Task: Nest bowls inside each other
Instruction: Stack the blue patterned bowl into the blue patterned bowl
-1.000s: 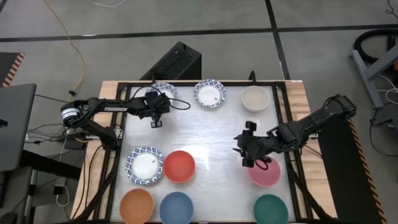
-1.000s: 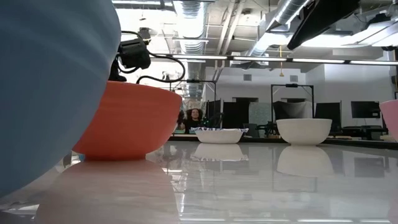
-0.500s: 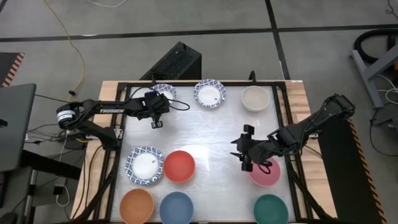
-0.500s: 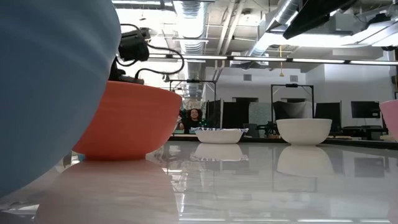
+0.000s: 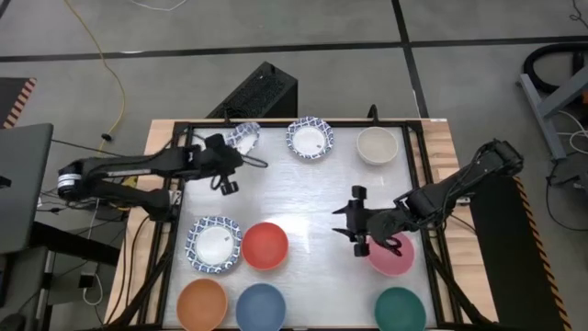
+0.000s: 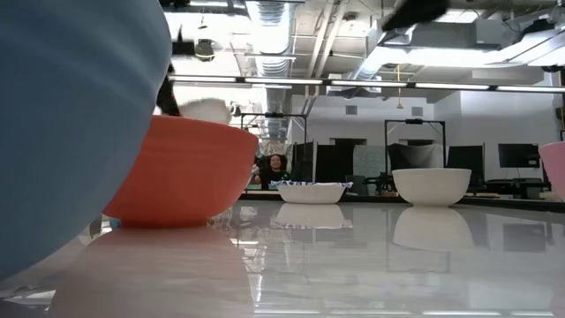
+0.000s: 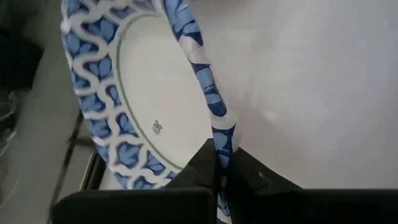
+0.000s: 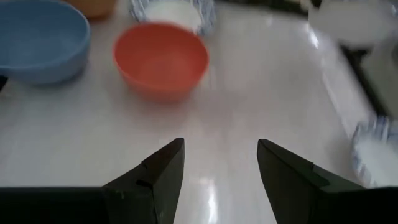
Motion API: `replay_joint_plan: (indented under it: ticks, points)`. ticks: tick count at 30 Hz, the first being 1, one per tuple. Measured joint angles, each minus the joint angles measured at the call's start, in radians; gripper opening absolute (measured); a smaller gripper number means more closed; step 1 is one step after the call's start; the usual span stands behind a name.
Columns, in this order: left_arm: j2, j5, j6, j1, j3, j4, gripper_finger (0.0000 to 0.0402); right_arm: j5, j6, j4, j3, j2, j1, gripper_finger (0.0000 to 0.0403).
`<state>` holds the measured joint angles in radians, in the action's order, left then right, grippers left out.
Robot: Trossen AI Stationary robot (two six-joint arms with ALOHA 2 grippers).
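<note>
One blue-rimmed white bowl [image 7: 143,106] pinched tilted in left jaws; right jaws spread.

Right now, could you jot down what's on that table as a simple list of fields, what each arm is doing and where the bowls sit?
left gripper: shut on the rim of a blue-patterned bowl at the table's far left, bowl tilted
right gripper: open, empty, beside the pink bowl
far edge: second patterned bowl, beige bowl
near left: third patterned bowl, red bowl, orange bowl, blue bowl
near right: green bowl
nested so far: none visible
</note>
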<state>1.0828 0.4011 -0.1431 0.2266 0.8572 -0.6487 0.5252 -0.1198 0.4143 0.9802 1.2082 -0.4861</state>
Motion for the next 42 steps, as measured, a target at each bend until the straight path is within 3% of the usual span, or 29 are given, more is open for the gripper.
replay_joint_plan:
  ticks: [5, 10, 14, 18, 23, 29, 42]
  points:
    - [-0.114, -0.056, 0.104, -0.188, 0.071, -0.060, 0.0000, -0.071, 0.278, -0.273, 0.000, 0.035, 0.044, 0.0223]
    - [-0.184, -0.053, 0.202, -0.359, 0.079, -0.096, 0.0000, -0.329, 0.469, -0.566, 0.002, 0.114, 0.114, 0.0223]
    - [-0.208, -0.076, 0.288, -0.465, 0.079, -0.178, 0.0000, -0.502, 0.548, -0.703, 0.034, 0.211, 0.168, 0.0223]
    - [-0.198, -0.118, 0.322, -0.568, 0.079, -0.213, 0.0000, -0.582, 0.567, -0.696, 0.145, 0.340, 0.223, 0.0223]
    - [-0.158, -0.159, 0.318, -0.655, 0.078, -0.259, 0.0000, -0.678, 0.656, -0.533, 0.347, 0.501, 0.270, 0.0223]
    - [-0.117, -0.103, 0.309, -0.733, 0.078, -0.293, 0.0000, -0.714, 0.722, -0.386, 0.579, 0.592, 0.300, 0.0223]
    - [-0.099, -0.019, 0.364, -0.815, 0.078, -0.339, 0.0000, -0.813, 0.723, -0.348, 0.727, 0.760, 0.358, 0.0223]
